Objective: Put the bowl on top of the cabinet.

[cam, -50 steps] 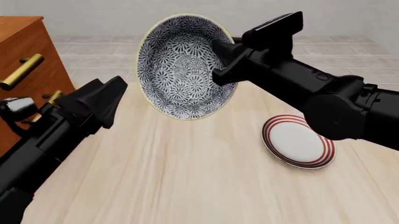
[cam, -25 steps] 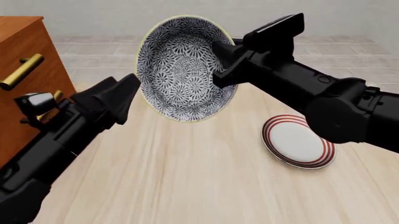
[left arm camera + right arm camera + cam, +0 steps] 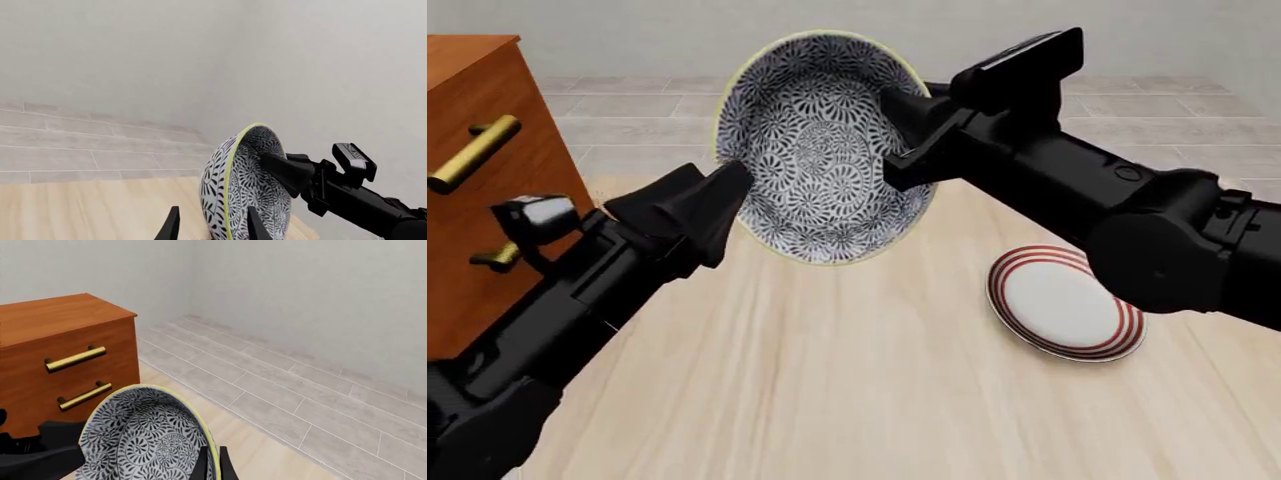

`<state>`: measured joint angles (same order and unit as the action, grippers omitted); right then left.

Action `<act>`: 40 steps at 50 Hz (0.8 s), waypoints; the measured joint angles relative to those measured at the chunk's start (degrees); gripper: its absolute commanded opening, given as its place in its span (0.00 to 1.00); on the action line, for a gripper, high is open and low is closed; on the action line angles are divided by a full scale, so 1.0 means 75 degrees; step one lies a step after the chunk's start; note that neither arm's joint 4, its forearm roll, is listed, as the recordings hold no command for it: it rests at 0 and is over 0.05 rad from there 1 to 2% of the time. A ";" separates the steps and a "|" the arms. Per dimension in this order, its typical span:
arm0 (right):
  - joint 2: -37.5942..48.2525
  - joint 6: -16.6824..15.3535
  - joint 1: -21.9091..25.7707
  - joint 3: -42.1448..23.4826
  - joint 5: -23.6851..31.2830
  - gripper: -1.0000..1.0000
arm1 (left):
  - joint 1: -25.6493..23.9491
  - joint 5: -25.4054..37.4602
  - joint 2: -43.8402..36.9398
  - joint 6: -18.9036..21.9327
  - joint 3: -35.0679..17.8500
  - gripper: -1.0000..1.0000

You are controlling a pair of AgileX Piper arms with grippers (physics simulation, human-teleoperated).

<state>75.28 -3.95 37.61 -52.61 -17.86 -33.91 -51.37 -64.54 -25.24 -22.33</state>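
Right gripper [image 3: 897,135] pinching the bowl's [image 3: 817,150] rim, holding it tipped on edge in the air above the table [image 3: 868,390], inside facing the front camera. Left gripper [image 3: 723,192] reaching in at the bowl's opposite edge, fingers [image 3: 257,226] spread, straddling the rim without clamping. Cabinet [image 3: 481,180] standing beyond the left arm, well apart from the bowl. Red-ringed plate [image 3: 1065,302] lying on the table below the right arm.

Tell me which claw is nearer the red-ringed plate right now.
Right. The right claw grips the bowl by its rim, raised beyond the plate, and its arm passes just above it. The left claw is at the bowl's opposite edge, farther away.
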 measured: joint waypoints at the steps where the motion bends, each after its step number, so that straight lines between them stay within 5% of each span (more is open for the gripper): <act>1: -0.0003 0.0000 0.0002 0.0001 0.0001 0.00 | -0.0016 -0.0006 -0.0018 0.0005 -0.0011 1.00; 40: -0.0140 0.0008 0.0109 0.0046 0.0021 0.00 | -0.0454 -0.0223 -0.0649 0.0126 -0.0331 1.00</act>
<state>74.23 -3.89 38.43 -52.27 -17.70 -37.31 -53.05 -69.41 -24.30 -24.81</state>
